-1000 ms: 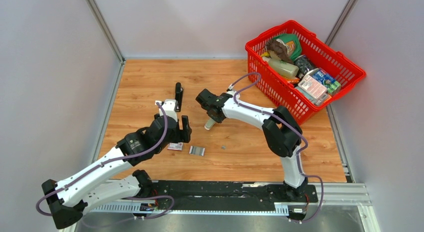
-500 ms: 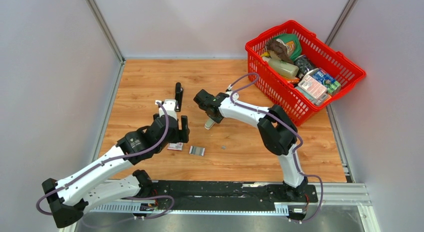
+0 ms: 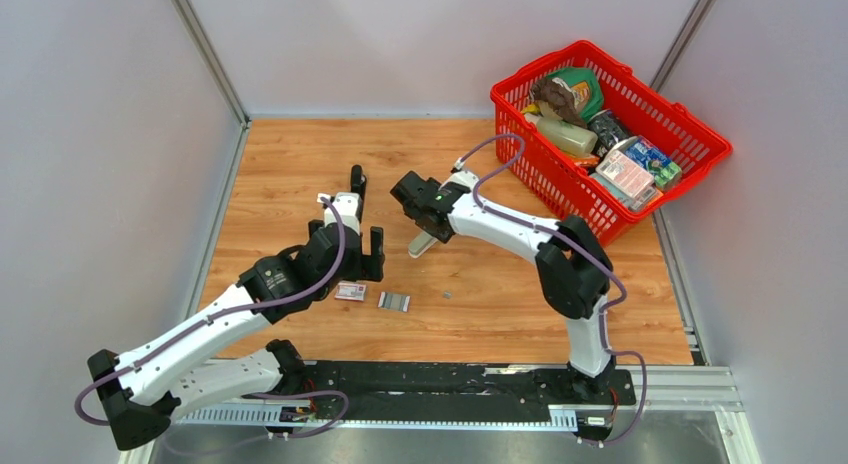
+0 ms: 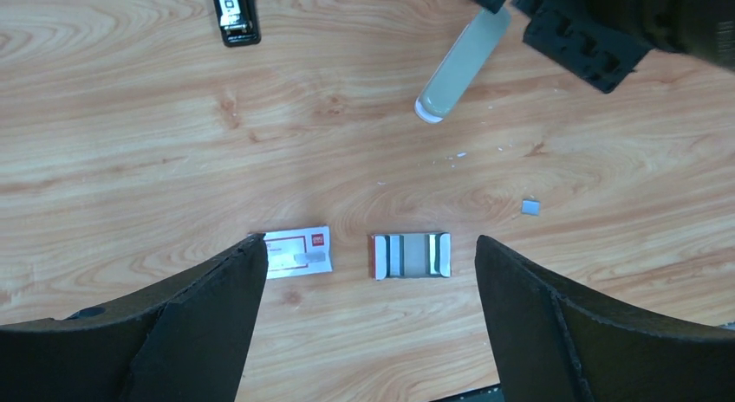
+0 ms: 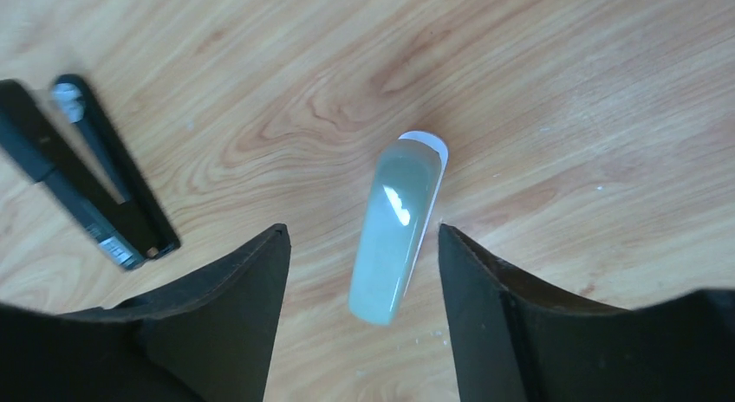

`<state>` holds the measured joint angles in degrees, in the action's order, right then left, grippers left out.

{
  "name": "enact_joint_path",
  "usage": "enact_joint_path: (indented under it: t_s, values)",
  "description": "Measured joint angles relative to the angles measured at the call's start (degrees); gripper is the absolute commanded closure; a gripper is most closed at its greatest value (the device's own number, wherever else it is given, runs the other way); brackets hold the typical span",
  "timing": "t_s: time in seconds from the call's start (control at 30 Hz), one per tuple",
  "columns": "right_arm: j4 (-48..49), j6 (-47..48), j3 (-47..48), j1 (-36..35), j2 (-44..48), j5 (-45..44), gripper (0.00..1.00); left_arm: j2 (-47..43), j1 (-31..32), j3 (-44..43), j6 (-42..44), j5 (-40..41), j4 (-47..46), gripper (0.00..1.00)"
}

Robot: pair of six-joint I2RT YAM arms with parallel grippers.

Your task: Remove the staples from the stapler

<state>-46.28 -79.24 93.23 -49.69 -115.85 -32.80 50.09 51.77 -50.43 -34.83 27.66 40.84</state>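
Stapler (image 3: pixel 356 181) is the reference point for every position below. It rests on the wooden table (image 3: pixel 290 154), free of both arms.

**Progress.** The staples (image 4: pixel 412 255) lie off the stapler, nearer the arm bases and slightly to its right, as grey strips side by side. Just left of them lies a small red-and-white box (image 4: pixel 297 250). A loose grey bit (image 4: pixel 530 207) sits further right, well apart from the stapler. Unloading is judged largely done. What remains is to confirm the feed channel is empty, which no view shows.

**Claws.** The left gripper (image 4: pixel 368 272) hangs above the strips and box with its fingers spread wide and nothing between them. The right gripper (image 5: pixel 361 237), to the stapler's right, also stands apart. A pale grey oblong object (image 4: pixel 459 68) lies between its fingers with a clear gap on each side, so it is not clamped. Whether that object lies flat or tilted cannot be told.

**Differences between views.**
- The right wrist view alone shows the stapler splayed into two black limbs joined at one end.
- The left wrist view alone resolves the separate strips, the loose bit and the box's print.
- The top view alone shows a red basket (image 3: pixel 655 92) of goods, far right of the stapler.
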Motion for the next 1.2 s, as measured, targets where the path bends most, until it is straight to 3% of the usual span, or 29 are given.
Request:
enact_joint_path:
  t_s: [0.3, 0.6, 0.77, 0.97, 1.2]
  values:
    - [5.57, 14.88, -11.63, 2.29, 22.36, -0.63, 0.29, 5.97, 0.0, -4.09, 9.2, -3.3, -4.11, 0.07]
    - [10.12, 33.07, -32.2, 9.09, 44.52, 4.87, 0.21, 20.74, 0.0, -10.82, 19.67, -8.2, -9.64, 0.06]
    - [10.19, 39.89, -36.17, 9.57, 52.17, 7.02, 0.2, 30.47, 0.0, -14.47, 24.74, -9.46, -14.21, 0.06]
    - [11.5, 44.37, -42.84, 9.57, 60.48, 11.87, 0.16, 47.82, -1.29, -25.22, 29.59, -11.93, -15.89, 0.04]
    - [11.3, 47.21, -47.12, 9.62, 65.05, 15.08, 0.12, 56.98, -5.73, -30.42, 31.01, -19.06, -16.33, 0.02]
